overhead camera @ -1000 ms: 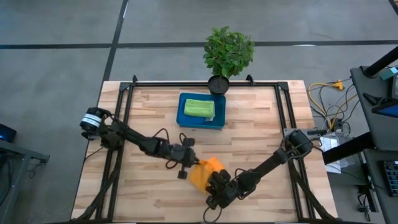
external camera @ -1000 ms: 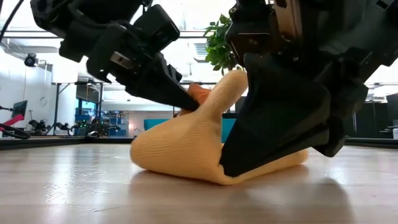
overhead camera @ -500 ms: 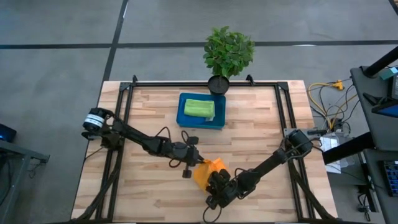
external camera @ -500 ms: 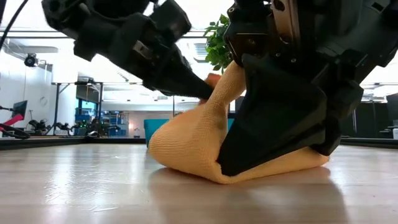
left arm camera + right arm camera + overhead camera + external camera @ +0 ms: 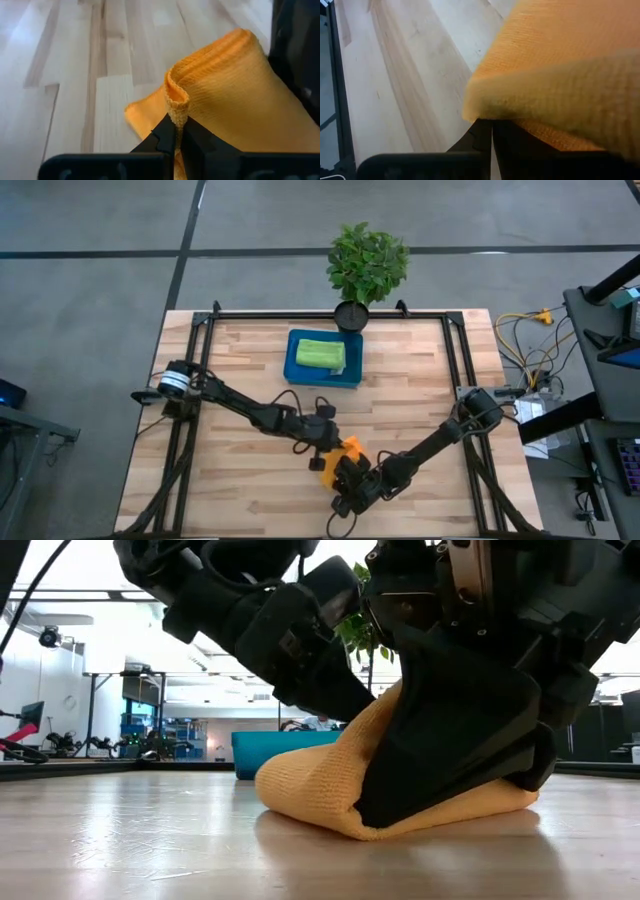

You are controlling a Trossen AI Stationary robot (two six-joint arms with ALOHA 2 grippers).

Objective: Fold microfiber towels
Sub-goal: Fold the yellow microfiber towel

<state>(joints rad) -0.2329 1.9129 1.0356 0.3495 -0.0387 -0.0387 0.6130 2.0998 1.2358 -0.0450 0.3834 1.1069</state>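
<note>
Folding the orange towel [image 5: 348, 448] is the job in hand, and it sits on the bench [image 5: 250, 370] well in front of the blue tray [image 5: 297, 370], near the front edge and a little right of the tray. It looks soft and light, thick enough to hold a rounded roll where it doubles over, and floppy everywhere else. I judge it will sag and slide on the smooth wood unless one part stays pinned, so the edges and corners are the places to take hold, not the bulging middle.

My left hand [image 5: 176, 134], coming in from the tray's left, is closed tight on a pinch of the towel's hemmed edge, which stands up in a small loop between the fingertips. That edge is carried over the lower layer, toward my other hand.

My right hand [image 5: 491, 131], just beyond on the towel's far side from the left, is also clamped shut, nipping the towel's edge low against the bench; from the level camera it presses the doubled cloth down.

In the tray lies a green towel [image 5: 320, 354], already folded flat, well apart from both hands.
</note>
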